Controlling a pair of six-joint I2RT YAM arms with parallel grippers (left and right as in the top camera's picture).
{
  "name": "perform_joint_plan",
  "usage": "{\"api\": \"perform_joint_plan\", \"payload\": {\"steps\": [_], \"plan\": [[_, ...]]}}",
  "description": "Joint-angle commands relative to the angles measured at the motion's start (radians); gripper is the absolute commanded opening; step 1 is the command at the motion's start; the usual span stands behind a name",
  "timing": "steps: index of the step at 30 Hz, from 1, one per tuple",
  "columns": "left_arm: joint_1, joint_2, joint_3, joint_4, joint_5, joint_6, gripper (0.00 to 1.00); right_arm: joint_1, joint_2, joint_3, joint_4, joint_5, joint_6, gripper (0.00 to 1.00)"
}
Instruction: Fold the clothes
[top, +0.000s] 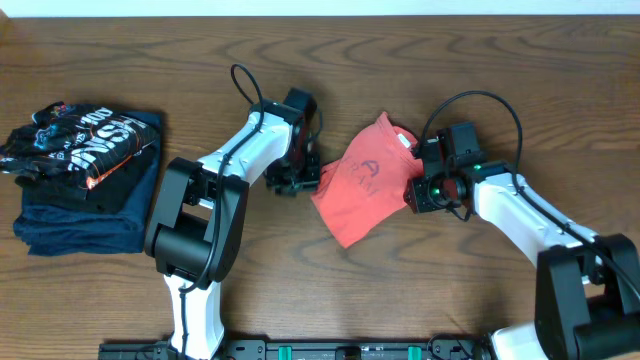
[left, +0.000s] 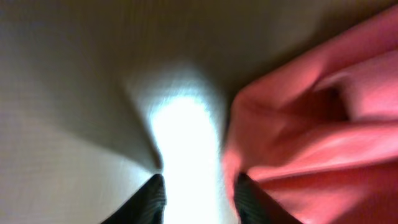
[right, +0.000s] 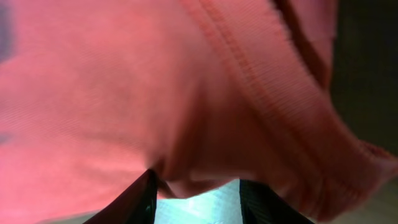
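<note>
Two black fingers (left: 152, 199) of the left hand (left: 199, 183) fill the bottom of the left wrist view. They stand apart with only bright bare surface between them. The orange-red shirt (left: 311, 124) lies just beside the right-side finger and is not gripped.

In the right wrist view, the right hand (right: 196, 186) also has its fingers apart. Shirt cloth bunches right at their tips, with a ribbed seam running toward the lower right. Some cloth shows between the fingertips, but this hand looks open too.

From overhead, the shirt sits in the middle of the frame as a rumpled, slanted bundle on the wooden surface (top: 300, 50). The left hand is at its left edge and the right hand at its right edge. A pile (top: 85, 180) of dark folded garments lies well apart at far left.

Both hands are moving as they work, with the shirt gathered but uneven. The next move likely calls for a fresh pinch on an edge by each hand, then an even carry across.

The left arm reaches up from the lower left and the right arm from the lower right. Both wrists tip down to the surface.
</note>
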Motion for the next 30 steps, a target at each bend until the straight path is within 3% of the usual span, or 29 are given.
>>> {"api": "perform_joint_plan", "payload": {"steps": [1, 4, 11, 15, 19, 21, 23, 24, 28, 30], "plan": [[0.001, 0.014, -0.002, -0.094, 0.008, -0.024, 0.34, -0.011, 0.046, -0.011, 0.06, 0.091, 0.026, 0.43], [0.0, 0.013, -0.002, -0.176, 0.008, -0.059, 0.27, -0.02, 0.072, -0.01, 0.138, 0.14, 0.026, 0.48], [-0.047, -0.026, -0.002, -0.237, 0.001, -0.084, 0.26, -0.035, 0.084, -0.002, 0.356, 0.323, 0.027, 0.61], [-0.051, -0.103, -0.002, -0.168, -0.072, -0.084, 0.26, -0.037, 0.083, 0.026, 0.365, 0.332, -0.025, 0.61], [-0.016, -0.2, -0.002, -0.002, -0.084, -0.056, 0.31, -0.037, 0.064, 0.045, 0.338, 0.331, -0.021, 0.6], [0.002, -0.242, -0.002, 0.095, -0.063, -0.041, 0.44, -0.037, 0.043, 0.045, 0.328, 0.331, 0.001, 0.59], [0.016, -0.279, -0.002, 0.225, 0.021, 0.009, 0.69, -0.039, 0.01, 0.045, 0.308, 0.332, 0.032, 0.58], [0.019, -0.285, -0.002, 0.273, 0.064, 0.027, 0.76, -0.041, -0.006, 0.045, 0.3, 0.332, 0.042, 0.58], [0.026, -0.272, -0.002, 0.412, 0.175, 0.079, 0.95, -0.05, -0.089, 0.045, 0.259, 0.331, 0.052, 0.59], [0.03, -0.248, -0.002, 0.452, 0.201, 0.087, 0.99, -0.054, -0.135, 0.045, 0.221, 0.331, 0.052, 0.61]]}}
